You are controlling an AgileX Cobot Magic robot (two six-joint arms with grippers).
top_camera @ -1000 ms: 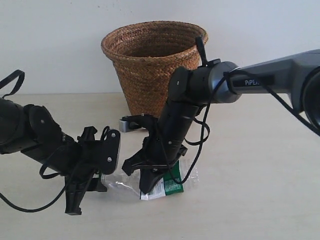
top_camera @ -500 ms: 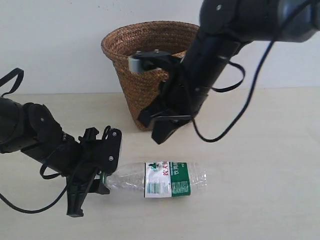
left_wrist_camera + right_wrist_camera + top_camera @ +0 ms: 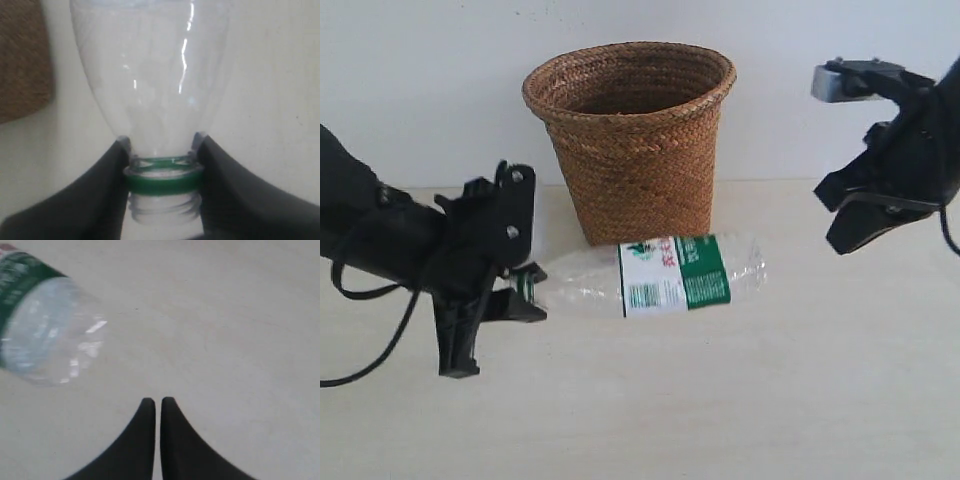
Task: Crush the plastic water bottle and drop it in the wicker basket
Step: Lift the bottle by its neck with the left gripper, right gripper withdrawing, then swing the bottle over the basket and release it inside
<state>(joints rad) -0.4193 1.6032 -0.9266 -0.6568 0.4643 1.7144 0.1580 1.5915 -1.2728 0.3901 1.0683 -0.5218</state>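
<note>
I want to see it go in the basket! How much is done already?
Done: the left end effector grips the bottle by its neck, seemingly lifted. Its body looks rounded, so I cannot tell if it was crushed. In hand: it hangs sideways in front of the basket, outside it; the right end effector is shut and empty, off aside. Left: raise it over the rim and drop it in.

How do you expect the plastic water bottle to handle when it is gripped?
Probably light: the plastic water bottle looks empty, held level by the left gripper at its neck alone. Thin clear walls likely flex. Round body may roll.
</note>
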